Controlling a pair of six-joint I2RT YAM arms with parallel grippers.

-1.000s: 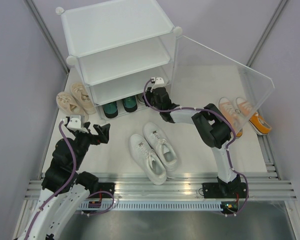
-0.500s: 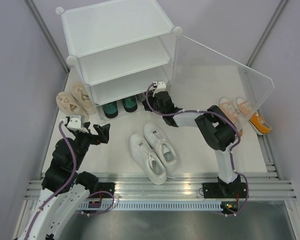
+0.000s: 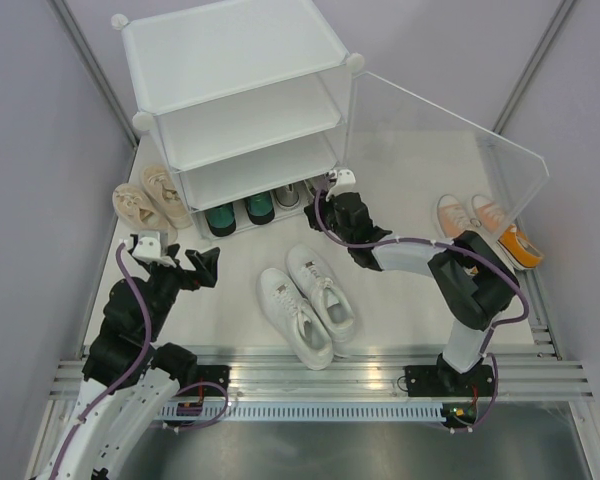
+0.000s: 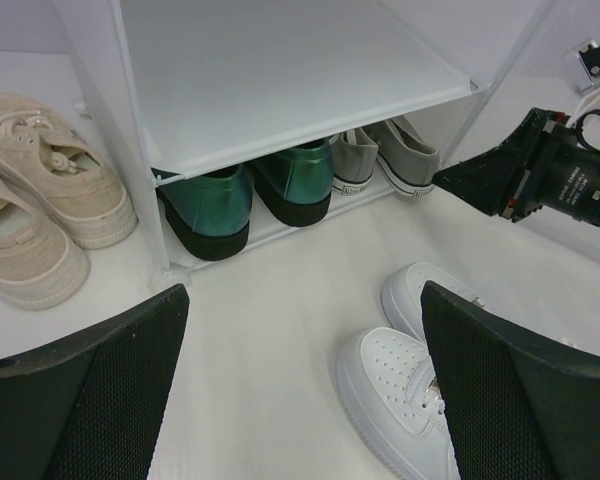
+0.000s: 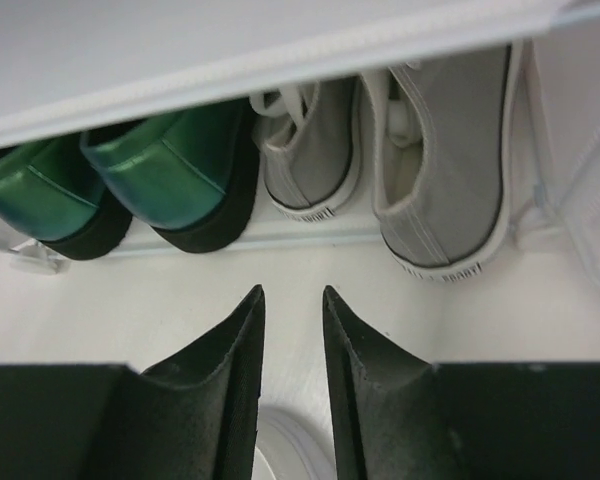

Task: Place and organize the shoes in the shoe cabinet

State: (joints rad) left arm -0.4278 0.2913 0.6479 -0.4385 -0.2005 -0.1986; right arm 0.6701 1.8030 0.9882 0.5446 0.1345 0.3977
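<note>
The white shoe cabinet (image 3: 235, 100) stands at the back with its clear door (image 3: 450, 130) swung open to the right. Its bottom tier holds the green shoes (image 3: 240, 212) (image 5: 170, 170) and, to their right, the grey shoes (image 3: 290, 195) (image 5: 440, 170). My right gripper (image 3: 335, 190) (image 5: 292, 292) hovers just outside that tier, jaws a narrow gap apart with nothing between them. The white shoes (image 3: 310, 300) (image 4: 410, 380) lie mid-floor. Beige shoes (image 3: 150, 200) (image 4: 40, 210) sit left of the cabinet and orange shoes (image 3: 490, 230) at the right. My left gripper (image 3: 208, 265) (image 4: 302, 290) hangs wide open and empty.
The door panel reaches out over the orange pair. The two upper tiers of the cabinet hold nothing. The right arm (image 4: 540, 180) stretches across the floor between the white pair and the orange pair. Grey walls close in on both sides.
My right gripper has drawn back out of the bottom tier, toward the near right, and its jaws have parted. The grey shoes now show in the tier. The left arm has not moved.
</note>
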